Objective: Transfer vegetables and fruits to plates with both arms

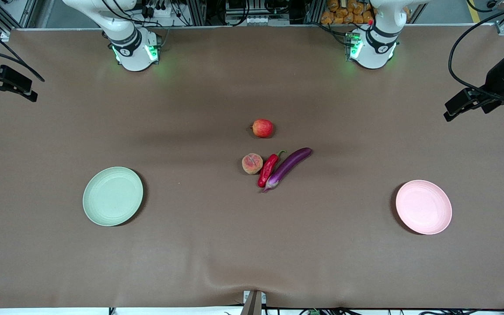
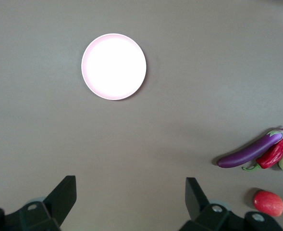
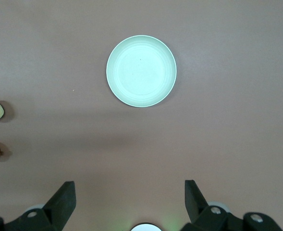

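- My left gripper [image 2: 130,202] hangs high over the desk [image 1: 217,245] at the left arm's end, its two black fingers [image 2: 64,195] spread wide with nothing between them; this arm waits.
- My right gripper [image 3: 129,202] hangs high over the right arm's end of the desk, fingers [image 3: 195,195] likewise spread wide and holding nothing; this arm waits too.
- In the front view each gripper shows only at the frame's edge, up in the air, well apart from the produce.
- The pale pink plate [image 1: 423,207] lies bare toward the left arm's end of the desk; my left wrist view looks straight down on it [image 2: 113,66].
- The pale green plate [image 1: 113,196] lies bare toward the right arm's end; my right wrist view sees it [image 3: 141,70].
- All four pieces of produce lie on the brown desk between the two plates, near its middle.
- The red apple [image 1: 262,128] sits alone, farther from the front camera than the other three.
- The peach [image 1: 252,163] lies just beside the red chili pepper [image 1: 268,169], on its side toward the right arm's end.
- The purple eggplant [image 1: 288,168] lies aslant alongside the chili, touching it or nearly so, on the side toward the left arm's end.
- The chili's green stem points away from the front camera.
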You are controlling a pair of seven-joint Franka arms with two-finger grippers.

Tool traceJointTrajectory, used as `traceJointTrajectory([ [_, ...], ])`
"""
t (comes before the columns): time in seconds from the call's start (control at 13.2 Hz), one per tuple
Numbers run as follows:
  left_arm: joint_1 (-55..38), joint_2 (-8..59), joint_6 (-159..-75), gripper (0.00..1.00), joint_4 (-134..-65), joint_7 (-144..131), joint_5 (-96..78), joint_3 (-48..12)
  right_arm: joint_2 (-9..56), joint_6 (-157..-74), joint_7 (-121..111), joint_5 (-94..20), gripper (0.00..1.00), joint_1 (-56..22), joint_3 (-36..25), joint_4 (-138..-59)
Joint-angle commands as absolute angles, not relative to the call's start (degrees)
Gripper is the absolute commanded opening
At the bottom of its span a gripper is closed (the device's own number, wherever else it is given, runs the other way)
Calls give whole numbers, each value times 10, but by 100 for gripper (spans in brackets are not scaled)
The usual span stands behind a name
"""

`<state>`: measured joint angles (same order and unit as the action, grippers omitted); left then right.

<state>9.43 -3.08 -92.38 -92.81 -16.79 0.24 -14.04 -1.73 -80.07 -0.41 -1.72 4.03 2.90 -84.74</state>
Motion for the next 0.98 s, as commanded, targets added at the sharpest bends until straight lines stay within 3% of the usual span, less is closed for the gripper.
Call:
traceJointTrajectory([
  [0.0, 98, -22, -909, 100, -911, -152, 5, -144, -35, -802, -10, -27, 100, 48, 31, -865],
  [0.68, 95, -18, -908, 100, -911, -151, 4, -145, -35, -802, -11, -20, 100, 47, 31, -865],
  [0.91, 91, 15, -908, 100, -899, -152, 5, -145, -35, -802, -12, -15, 100, 48, 31, -865],
])
